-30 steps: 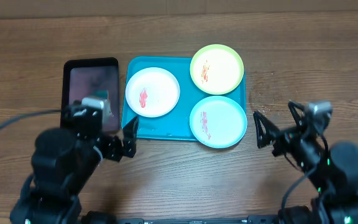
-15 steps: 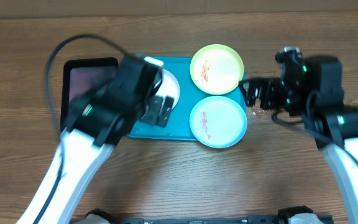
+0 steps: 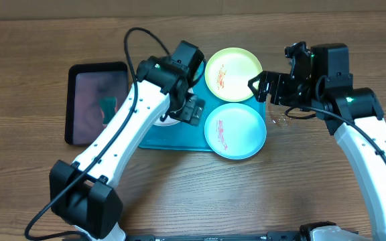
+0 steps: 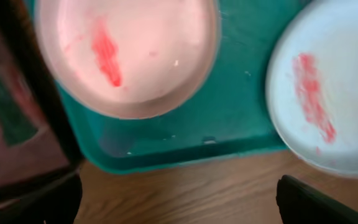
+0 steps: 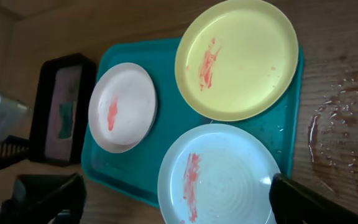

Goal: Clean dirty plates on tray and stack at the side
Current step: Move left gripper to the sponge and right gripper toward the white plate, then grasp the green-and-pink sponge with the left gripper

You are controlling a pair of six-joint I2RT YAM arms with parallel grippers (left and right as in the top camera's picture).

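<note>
The turquoise tray [image 3: 186, 138] holds three plates, each with a red-orange smear. The yellow-green plate [image 3: 233, 74] is at the far right and the light blue plate [image 3: 235, 130] at the near right. The white plate [image 3: 169, 121] is at the left, mostly hidden under my left arm. My left gripper [image 3: 191, 109] is open and empty above the tray between the white and blue plates. The left wrist view shows the white plate [image 4: 126, 50], the blue plate [image 4: 328, 93] and the open jaws [image 4: 179, 205]. My right gripper [image 3: 263, 87] is open and empty above the tray's right edge. The right wrist view shows the jaws [image 5: 179, 208], the blue plate [image 5: 219, 183], the yellow-green plate [image 5: 238, 59] and the white plate [image 5: 123, 106].
A smaller black tray [image 3: 72, 100] with a pinkish inside lies left of the turquoise tray, with something green [image 3: 107, 109] in it. Water drops [image 3: 280, 117] wet the wooden table right of the tray. My left arm crosses the tray's left half.
Both arms have come down and reached out over the tray. The left gripper has moved right. The right gripper has shifted slightly left.
</note>
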